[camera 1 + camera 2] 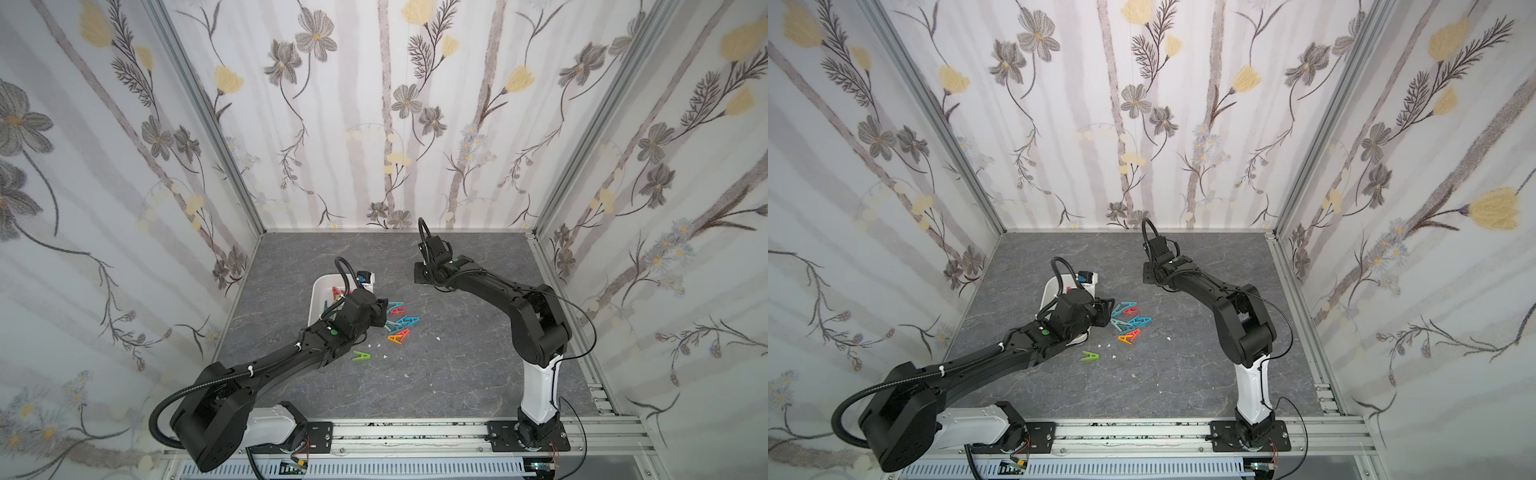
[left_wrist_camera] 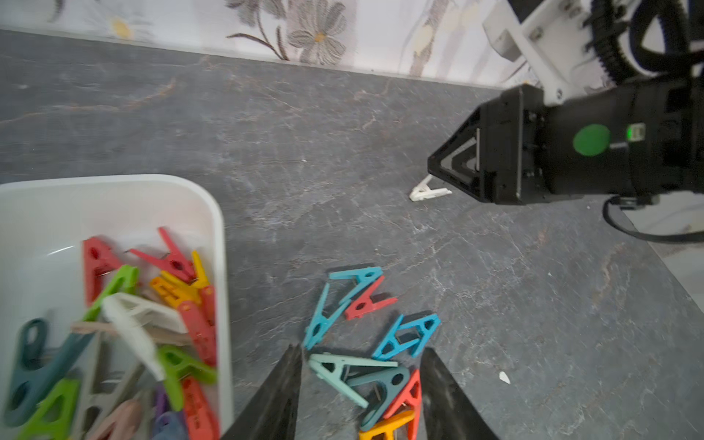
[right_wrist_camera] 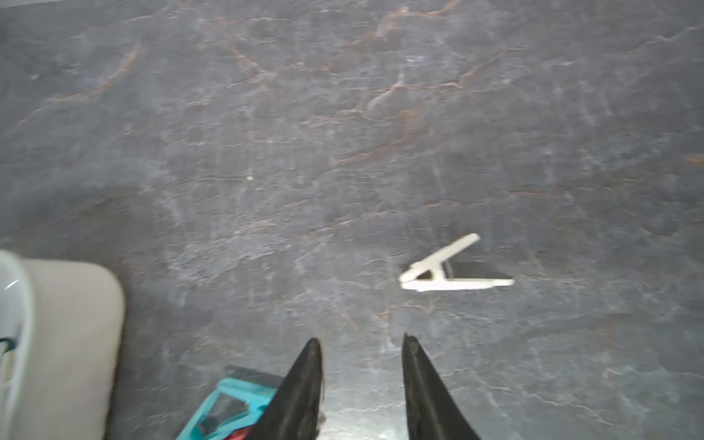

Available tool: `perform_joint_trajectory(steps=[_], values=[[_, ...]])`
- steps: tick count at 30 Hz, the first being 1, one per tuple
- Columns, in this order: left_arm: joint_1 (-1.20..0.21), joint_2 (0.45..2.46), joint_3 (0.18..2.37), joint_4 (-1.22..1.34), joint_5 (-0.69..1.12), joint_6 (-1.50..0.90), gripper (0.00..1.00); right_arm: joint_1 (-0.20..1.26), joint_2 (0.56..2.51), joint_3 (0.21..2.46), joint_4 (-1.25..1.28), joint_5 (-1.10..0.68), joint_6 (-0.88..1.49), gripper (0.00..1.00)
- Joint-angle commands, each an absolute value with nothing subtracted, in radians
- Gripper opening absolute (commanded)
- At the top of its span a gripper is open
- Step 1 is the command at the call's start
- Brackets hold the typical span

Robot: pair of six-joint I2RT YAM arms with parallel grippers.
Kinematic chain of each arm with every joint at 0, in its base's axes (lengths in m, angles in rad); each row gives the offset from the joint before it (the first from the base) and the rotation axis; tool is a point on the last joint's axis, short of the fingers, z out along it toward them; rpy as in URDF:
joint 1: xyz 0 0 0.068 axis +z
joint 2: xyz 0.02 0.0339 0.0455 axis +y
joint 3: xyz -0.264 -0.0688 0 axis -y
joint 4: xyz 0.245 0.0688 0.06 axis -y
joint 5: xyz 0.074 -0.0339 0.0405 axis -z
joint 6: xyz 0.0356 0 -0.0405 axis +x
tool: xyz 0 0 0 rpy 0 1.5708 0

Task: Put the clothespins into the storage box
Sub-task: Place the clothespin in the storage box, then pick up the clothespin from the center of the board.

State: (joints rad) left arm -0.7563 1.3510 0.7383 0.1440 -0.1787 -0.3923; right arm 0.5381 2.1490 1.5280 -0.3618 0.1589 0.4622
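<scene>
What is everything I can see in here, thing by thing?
box: one, white, on the table's left part.
pins in box: a heap, too tangled to count; red, green, yellow, white, teal, orange.
loose pins: about eight; teal, blue, red, orange; clustered just right of the box.
green pin: one, alone, nearer the robot than the cluster.
white pin: one, alone, ahead of the right gripper.
flecks: several, white, scattered.
table: one, dark grey, marbled.
walls: three, pale, flowered.
left gripper: open, over the cluster.
right gripper: open, empty.
</scene>
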Motion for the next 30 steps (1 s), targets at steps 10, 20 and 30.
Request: perform_joint_trajectory(steps=[10, 20, 30], values=[[-0.863, 1.659, 0.928, 0.203, -0.134, -0.348, 0.5, 0.47, 2.331, 1.692, -0.355, 0.193, 0.515, 0.42], [-0.877, 1.657, 0.908, 0.204, -0.148, -0.341, 0.5, 0.471, 2.405, 1.726, -0.399, 0.223, 0.634, 0.41], [-0.876, 1.638, 0.888, 0.209, -0.164, -0.334, 0.5, 0.469, 2.447, 1.769, -0.42, 0.216, 0.669, 0.38]])
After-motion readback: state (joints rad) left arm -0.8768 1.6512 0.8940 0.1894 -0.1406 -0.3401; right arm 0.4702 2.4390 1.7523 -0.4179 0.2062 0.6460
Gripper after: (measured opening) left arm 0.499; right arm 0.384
